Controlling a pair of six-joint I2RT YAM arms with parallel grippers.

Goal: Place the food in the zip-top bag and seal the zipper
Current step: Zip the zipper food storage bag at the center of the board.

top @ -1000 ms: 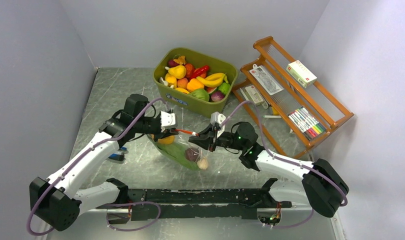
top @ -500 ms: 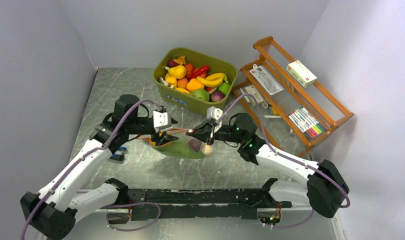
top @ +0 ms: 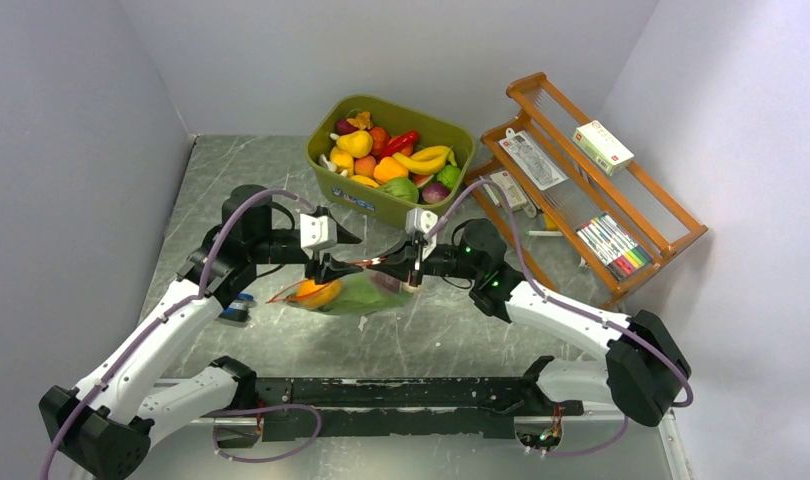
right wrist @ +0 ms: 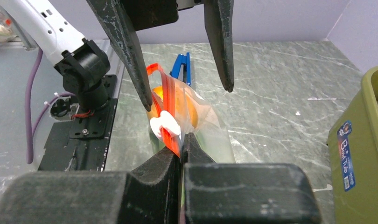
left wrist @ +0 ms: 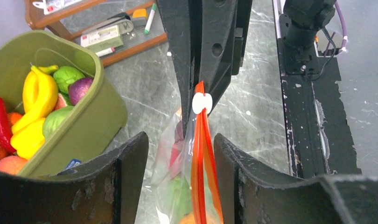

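Note:
The zip-top bag hangs off the table between my two grippers, with the food inside it, an orange piece and a green one. My right gripper is shut on one end of the red-orange zipper, right behind the white slider. My left gripper is open and straddles the zipper strip, one finger on each side, with a little space to the plastic. In the top view the left gripper and right gripper face each other across the strip.
The olive-green tub full of toy fruit stands just behind the grippers. A wooden rack with packets and pens leans at the right. A blue clip lies on the table by the left arm. The black base rail runs along the near edge.
The bag has risen off the table and shifted left. My left gripper, shut a second ago, has let go of the bag and opened around the zipper. My right gripper has closed fully on the zipper end.

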